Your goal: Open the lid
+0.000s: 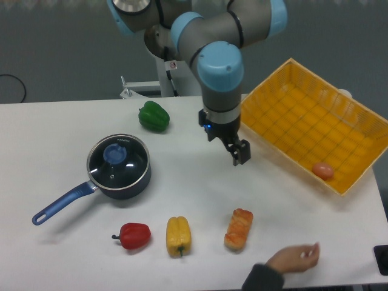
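The black two-finger gripper [240,154] is hanging at frame centre, holding and touching nothing; how wide its jaws are standing cannot be told. The round clear glass lid with a blue knob [116,157] is sitting closed on the dark blue long-handled saucepan [103,177], centre left.

Lid [116,157] on saucepan [121,176] (fingers [240,153] empty, how far apart unclear)

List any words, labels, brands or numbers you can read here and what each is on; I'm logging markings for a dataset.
No text can be read in this view.
Small label with a red mark on the robot's white base column: too small and blurred to read.
Pale mark near the top edge of the lid on the saucepan: too blurred to read.
Nothing legible on the yellow basket or the pincer.
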`<action>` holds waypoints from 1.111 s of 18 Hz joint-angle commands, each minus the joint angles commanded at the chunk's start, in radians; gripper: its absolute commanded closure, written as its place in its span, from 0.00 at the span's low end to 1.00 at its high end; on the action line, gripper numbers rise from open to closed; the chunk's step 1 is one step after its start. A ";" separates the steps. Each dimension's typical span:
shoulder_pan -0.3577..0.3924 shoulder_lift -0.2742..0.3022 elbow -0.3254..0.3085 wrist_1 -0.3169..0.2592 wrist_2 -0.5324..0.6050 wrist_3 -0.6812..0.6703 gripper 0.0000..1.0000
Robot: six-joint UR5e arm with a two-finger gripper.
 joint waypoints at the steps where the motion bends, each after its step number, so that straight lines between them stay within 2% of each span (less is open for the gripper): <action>1: -0.017 0.000 0.000 -0.002 0.002 -0.028 0.00; 6: -0.054 -0.002 0.000 0.000 0.005 -0.102 0.00; 20: -0.065 0.000 0.002 0.000 0.002 -0.140 0.00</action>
